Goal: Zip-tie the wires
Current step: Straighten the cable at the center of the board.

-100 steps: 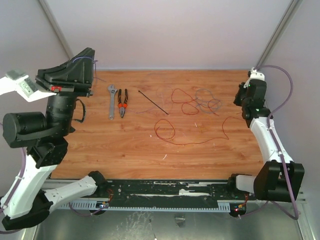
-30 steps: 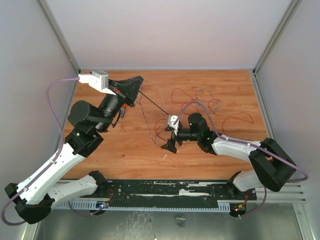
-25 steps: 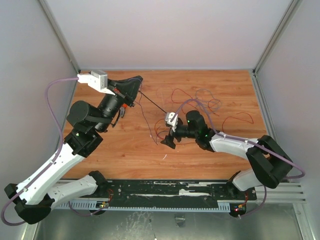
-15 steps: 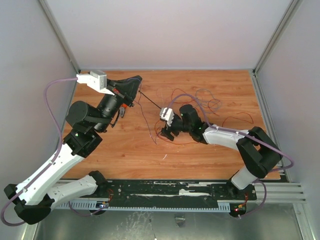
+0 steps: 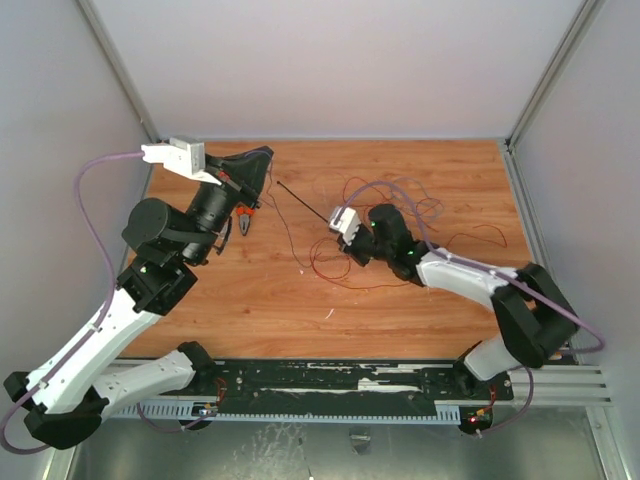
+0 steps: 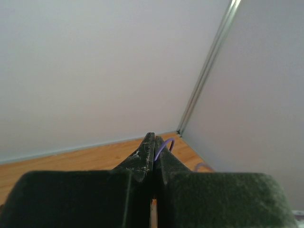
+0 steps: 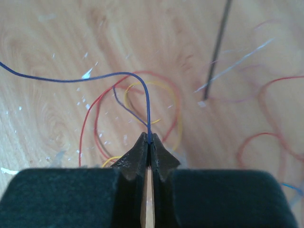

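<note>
Two grips, both pinched fully closed: my left gripper [image 6: 153, 142], raised near the pliers [image 5: 245, 218], nips a purple loop of the wires [image 6: 164, 143]; the zip tie [image 5: 303, 202] lies between; my right gripper [image 7: 149, 140] clamps a blue strand over the table [image 5: 250, 300].

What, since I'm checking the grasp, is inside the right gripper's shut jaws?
A thin blue-purple wire, pinched at the tips of the right gripper, arches away. How deep it runs inside is hidden by the closed jaws.

Thin dark plastic zip tie [image 5: 305, 203] lies on brown wooden table [image 5: 300, 310], at 9 o'clock of thin red and maroon wires [image 5: 425, 205]; orange-handled metal pliers [image 5: 245, 220] at 9 o'clock of zip tie.
</note>
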### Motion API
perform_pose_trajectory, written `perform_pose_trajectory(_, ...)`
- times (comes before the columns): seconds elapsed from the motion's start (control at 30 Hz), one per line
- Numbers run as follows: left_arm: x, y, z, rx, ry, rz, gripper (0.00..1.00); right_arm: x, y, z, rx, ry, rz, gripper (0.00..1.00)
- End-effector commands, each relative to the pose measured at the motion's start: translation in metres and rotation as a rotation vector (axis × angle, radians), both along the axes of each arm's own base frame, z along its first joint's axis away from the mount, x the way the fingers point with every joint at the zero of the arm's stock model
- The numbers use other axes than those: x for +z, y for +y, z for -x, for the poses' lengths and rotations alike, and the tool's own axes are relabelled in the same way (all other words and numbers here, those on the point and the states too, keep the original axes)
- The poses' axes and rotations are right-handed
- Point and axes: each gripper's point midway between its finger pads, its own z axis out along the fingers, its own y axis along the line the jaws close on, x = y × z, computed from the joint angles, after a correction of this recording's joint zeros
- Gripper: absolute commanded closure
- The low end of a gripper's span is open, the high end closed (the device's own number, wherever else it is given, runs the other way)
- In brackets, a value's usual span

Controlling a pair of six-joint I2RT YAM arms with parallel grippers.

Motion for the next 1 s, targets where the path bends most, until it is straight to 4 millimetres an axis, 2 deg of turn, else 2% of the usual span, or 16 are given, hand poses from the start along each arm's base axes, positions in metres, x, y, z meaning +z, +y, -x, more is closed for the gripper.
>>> perform_pose_trajectory(0.0, 0.014, 0.027, 0.001, 0.107, 0.007, 0.009, 1.0, 0.085, -0.012, -0.026, -0.114, -0.163, -0.116, 1.0)
perform_pose_trajectory(0.17, 0.005, 0.034, 0.001, 0.132, 0.028, 0.001, 1.0, 0.121, -0.038, -0.029, -0.18, -0.177, -0.174, 1.0)
perform_pose_trajectory(0.27, -0.004, 0.025, -0.001, 0.105, 0.048, -0.014, 1.0, 0.135, -0.07, -0.038, -0.319, -0.189, -0.167, 1.0)
perform_pose_trajectory(0.4, -0.03, 0.003, -0.011, 0.053, 0.102, -0.058, 1.0, 0.146, -0.156, -0.055, -0.666, -0.195, -0.107, 1.0)
perform_pose_trajectory(0.47, -0.05, -0.011, -0.021, 0.03, 0.146, -0.083, 1.0, 0.148, -0.203, -0.054, -0.834, -0.184, -0.087, 1.0)
perform_pose_trajectory(0.6, -0.092, -0.032, -0.042, 0.028, 0.226, -0.153, 1.0, 0.149, -0.294, -0.038, -1.186, -0.2, -0.009, 1.0)
perform_pose_trajectory(0.73, -0.127, -0.05, -0.055, 0.006, 0.281, -0.184, 1.0, 0.144, -0.343, -0.027, -1.381, -0.21, 0.009, 1.0)
perform_pose_trajectory(0.87, -0.169, -0.066, -0.064, -0.022, 0.356, -0.244, 1.0, 0.134, -0.381, -0.026, -1.525, -0.189, 0.056, 1.0)
perform_pose_trajectory(0.97, -0.198, -0.071, -0.068, -0.022, 0.414, -0.291, 1.0, 0.12, -0.407, -0.021, -1.62, -0.173, 0.118, 1.0)
